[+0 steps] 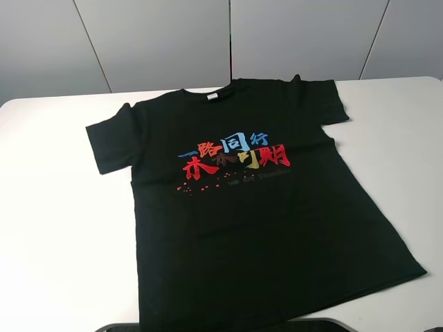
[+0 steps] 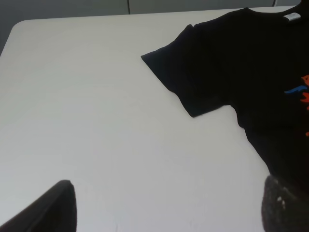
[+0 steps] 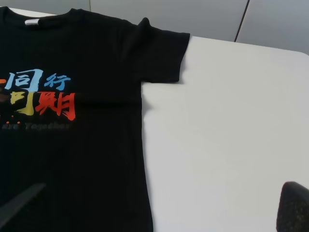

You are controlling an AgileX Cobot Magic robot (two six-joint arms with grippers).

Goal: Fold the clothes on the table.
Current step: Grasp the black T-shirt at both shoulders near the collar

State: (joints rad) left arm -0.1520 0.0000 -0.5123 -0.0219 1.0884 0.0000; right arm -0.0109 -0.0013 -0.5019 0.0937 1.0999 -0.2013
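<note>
The black T-shirt [image 1: 256,207] lies flat and face up on the white table [image 1: 62,235], collar and white neck label [image 1: 211,96] at the far side, hem near the front edge. Red, blue and orange characters [image 1: 232,158] show on the chest. It also shows in the left wrist view [image 2: 231,63] and the right wrist view [image 3: 87,145]. My left gripper [image 2: 169,205] is open and empty above bare table, left of the shirt's left sleeve [image 2: 183,77]. My right gripper [image 3: 157,205] is open and empty above the shirt's right side edge, below the right sleeve [image 3: 161,53].
Grey wall panels [image 1: 228,34] stand behind the table's far edge. Bare white tabletop lies on both sides of the shirt [image 1: 401,152]. Dark parts of the arms [image 1: 325,325] show at the bottom edge of the exterior view.
</note>
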